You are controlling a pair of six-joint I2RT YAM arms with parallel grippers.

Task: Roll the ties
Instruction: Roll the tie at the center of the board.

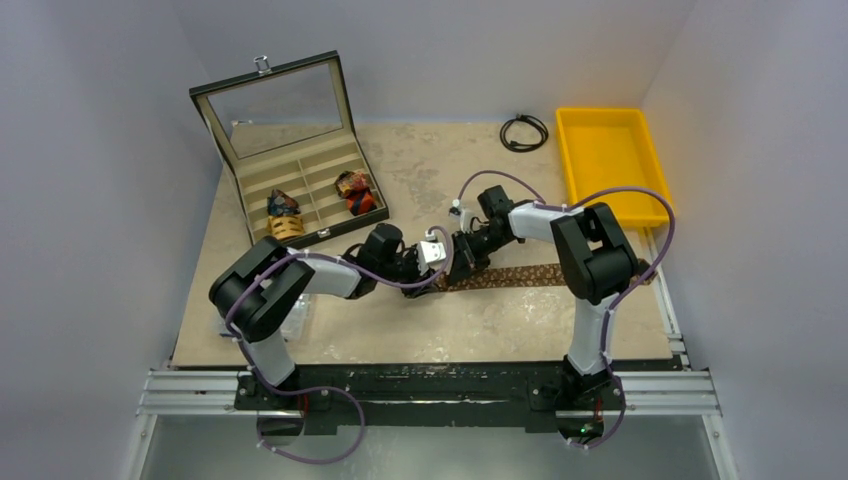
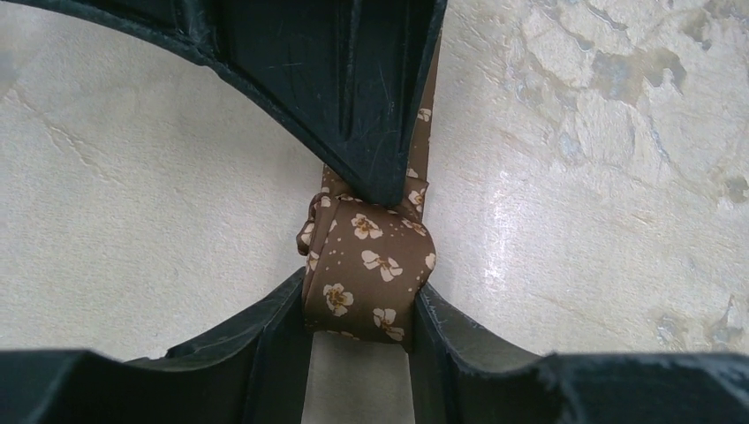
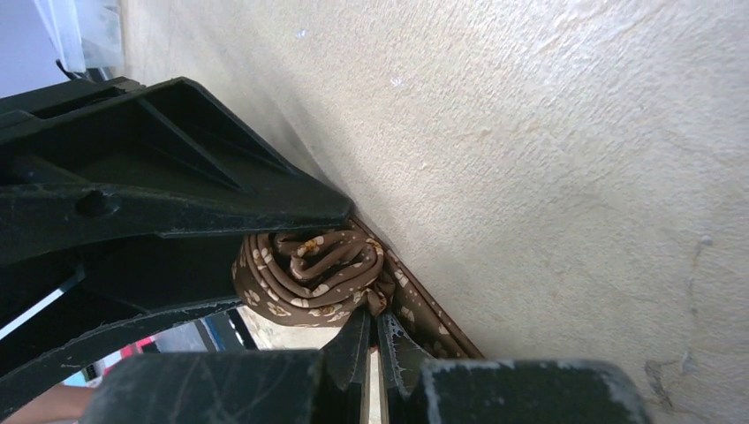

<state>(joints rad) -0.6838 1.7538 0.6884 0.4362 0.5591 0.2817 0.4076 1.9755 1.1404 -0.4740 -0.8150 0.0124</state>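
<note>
Item: brown tie [image 1: 520, 274], scattered with small pale flowers.
- Position: it is lying on the table [image 1: 480, 330] near the middle. One part is stretching flat toward the right side, and the other end is wound into a small coil [image 2: 371, 265].
- The coil is sitting on the table with the flat length running away from it. Its spiral layers are showing in the right wrist view.

Left pincer [image 2: 360, 296]: it is closing across the width of the coil. One finger is pressing each side of the fabric, so the roll is being held between them.

Right pincer [image 3: 371, 331]: its fingers are standing almost together, with only a thin slit between them. The tips are nipping the fabric at the edge of the coil, on the side facing away from the left pincer.

Other ties: a blue and yellow tie [image 1: 284, 216] and a red-orange and black tie [image 1: 357, 192] are sitting rolled in separate compartments of an open box [image 1: 300, 165]. The box is standing at the far left of the table with its lid raised.

Also present: a yellow tray [image 1: 600, 150] is resting at the far right, and a black cable [image 1: 524, 132] is lying looped just left of it.
</note>
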